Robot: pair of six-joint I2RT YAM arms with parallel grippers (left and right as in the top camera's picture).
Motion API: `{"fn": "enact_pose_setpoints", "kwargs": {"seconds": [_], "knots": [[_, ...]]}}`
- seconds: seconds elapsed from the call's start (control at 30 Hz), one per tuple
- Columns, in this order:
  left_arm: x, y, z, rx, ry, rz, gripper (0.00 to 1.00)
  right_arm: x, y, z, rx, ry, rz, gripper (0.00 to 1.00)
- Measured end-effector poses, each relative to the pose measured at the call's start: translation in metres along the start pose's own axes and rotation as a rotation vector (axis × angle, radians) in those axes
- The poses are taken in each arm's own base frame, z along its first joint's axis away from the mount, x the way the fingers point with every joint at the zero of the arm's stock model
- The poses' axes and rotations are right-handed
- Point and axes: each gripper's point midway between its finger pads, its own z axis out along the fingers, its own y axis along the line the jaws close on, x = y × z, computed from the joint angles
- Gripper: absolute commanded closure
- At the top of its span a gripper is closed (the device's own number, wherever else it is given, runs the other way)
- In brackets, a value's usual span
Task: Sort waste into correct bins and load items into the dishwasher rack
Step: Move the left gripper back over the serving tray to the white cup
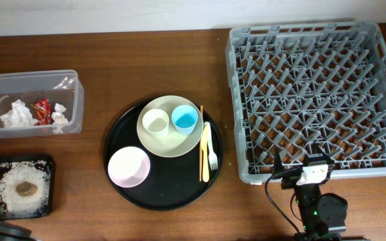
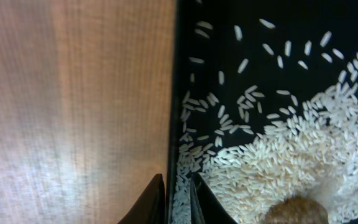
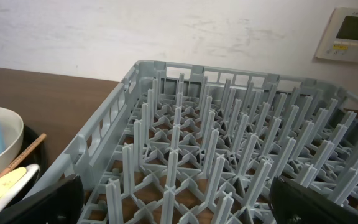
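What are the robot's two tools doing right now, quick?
Left tool: almost closed, holding nothing.
Right tool: wide open, holding nothing.

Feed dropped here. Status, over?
Left tool nearly shut astride black bin rim, grip unclear. Right tool open, empty, at rack. Plate on tray.
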Motion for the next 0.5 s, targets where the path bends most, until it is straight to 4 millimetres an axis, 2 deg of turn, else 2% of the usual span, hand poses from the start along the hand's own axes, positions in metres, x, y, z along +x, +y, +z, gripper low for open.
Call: {"fn": "enact_pose_setpoints", "kwargs": {"seconds": [0.07, 0.1, 0.17, 0.2, 0.3, 0.37, 0.4, 0.5], "knots": [[0.003, -0.010, 0.001, 0.008, -0.003, 0.030, 0.85, 0.000, 0.000, 0.000, 0.000, 0.000, -0.001, 0.02], [0.003, -0.012, 0.001, 0.012, -0.005, 0.035, 0.77, 0.000, 0.000, 0.000, 0.000, 0.000, 0.000, 0.02], [0.002, -0.014, 0.001, 0.015, -0.010, 0.037, 0.45, 0.000, 0.000, 0.000, 0.000, 0.000, 0.000, 0.02], [0.002, -0.014, 0.001, 0.016, -0.010, 0.037, 0.39, 0.000, 0.000, 0.000, 0.000, 0.000, 0.000, 0.02], [0.003, -0.014, 0.001, 0.015, -0.009, 0.037, 0.34, 0.000, 0.000, 0.000, 0.000, 0.000, -0.001, 0.02], [0.010, -0.010, -0.002, -0.004, 0.029, 0.034, 0.30, 0.000, 0.000, 0.000, 0.000, 0.000, -0.001, 0.02], [0.012, -0.009, -0.010, -0.016, 0.053, 0.032, 0.30, 0.000, 0.000, 0.000, 0.000, 0.000, -0.001, 0.02], [-0.008, -0.023, -0.052, -0.002, 0.033, 0.040, 0.28, 0.000, 0.000, 0.000, 0.000, 0.000, 0.000, 0.02]]}}
